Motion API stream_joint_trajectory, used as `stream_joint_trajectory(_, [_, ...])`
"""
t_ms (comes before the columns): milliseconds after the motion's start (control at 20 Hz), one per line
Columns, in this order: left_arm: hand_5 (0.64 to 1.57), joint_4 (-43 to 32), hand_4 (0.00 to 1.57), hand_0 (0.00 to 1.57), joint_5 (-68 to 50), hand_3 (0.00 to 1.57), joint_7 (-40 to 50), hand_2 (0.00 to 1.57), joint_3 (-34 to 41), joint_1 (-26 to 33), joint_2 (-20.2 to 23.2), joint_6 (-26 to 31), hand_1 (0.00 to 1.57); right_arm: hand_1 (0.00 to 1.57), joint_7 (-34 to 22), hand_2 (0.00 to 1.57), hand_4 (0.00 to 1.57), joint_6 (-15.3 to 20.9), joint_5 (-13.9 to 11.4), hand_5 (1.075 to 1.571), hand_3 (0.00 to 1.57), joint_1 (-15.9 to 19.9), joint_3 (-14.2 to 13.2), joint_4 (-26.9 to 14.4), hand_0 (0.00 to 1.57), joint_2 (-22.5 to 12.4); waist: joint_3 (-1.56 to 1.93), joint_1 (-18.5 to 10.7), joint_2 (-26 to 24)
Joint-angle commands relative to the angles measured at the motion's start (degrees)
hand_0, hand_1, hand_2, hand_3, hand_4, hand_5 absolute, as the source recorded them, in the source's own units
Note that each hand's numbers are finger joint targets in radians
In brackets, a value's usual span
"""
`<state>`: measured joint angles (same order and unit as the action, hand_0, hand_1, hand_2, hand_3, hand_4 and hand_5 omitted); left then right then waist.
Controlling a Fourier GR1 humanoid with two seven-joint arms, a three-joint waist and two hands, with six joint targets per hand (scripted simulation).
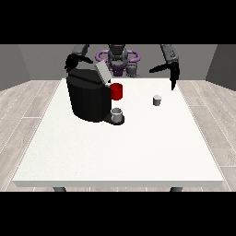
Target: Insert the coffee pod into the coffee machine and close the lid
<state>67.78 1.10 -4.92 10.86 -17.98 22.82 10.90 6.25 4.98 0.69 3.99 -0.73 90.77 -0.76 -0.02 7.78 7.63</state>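
Hand at the view's left (72, 61): above machine, finger state indiscernible. Black coffee machine (87, 97), lid (102, 71) raised; grey cup (117, 113) on its base; red holder (116, 91). Small grey coffee pod (157, 100) upright on table (120, 152). Hand at the view's right (171, 73): fingers straight, empty.

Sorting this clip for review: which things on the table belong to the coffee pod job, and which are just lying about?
Belong to the job:
coffee machine
its raised lid
small pod on the table
hand at the view's right, nearest the pod
red pod holder beside the machine

Just lying about:
grey cup on the machine's base
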Motion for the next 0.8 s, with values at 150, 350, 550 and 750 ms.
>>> stream_joint_trajectory(150, [1.571, -12.5, 0.0, 0.0, 2.6, 0.0, -5.9, 0.0, 2.2, -5.5, 3.7, 1.0, 0.0, 0.0, 0.0, 0.0, 0.33, 0.3, -0.6, 1.571, 0.0, 3.9, 0.1, -0.3, 0.0, -0.2, -0.01, 0.9, 6.5])
stream_joint_trajectory(350, [1.571, -14.4, 0.0, 0.0, 7.0, 0.0, -1.2, 0.0, -1.0, -7.6, 1.7, -2.1, 0.0, 0.0, -2.9, 0.0, 0.4, 0.8, 0.1, 1.571, 0.0, 4.5, -1.5, -3.5, 0.0, -0.9, 0.02, 0.2, 2.8])
stream_joint_trajectory(550, [1.571, -16.4, 0.0, 0.0, 10.6, 0.0, -2.0, 0.0, -4.6, -7.7, -0.6, -2.7, 0.0, 0.0, -2.6, 0.0, 0.37, 2.2, -1.5, 1.571, 0.0, 4.7, -1.0, -6.2, 0.0, -0.3, 0.02, -0.6, 2.1])
stream_joint_trajectory(750, [1.571, -17.9, 0.0, 0.0, 14.4, 0.0, -4.6, 0.46, -6.4, -9.1, 0.1, -3.7, 0.0, 0.0, -3.7, 0.0, 0.42, 2.9, -1.3, 1.571, 0.0, 8.9, -3.2, -9.1, 0.0, -1.9, 0.01, -1.9, 3.4])
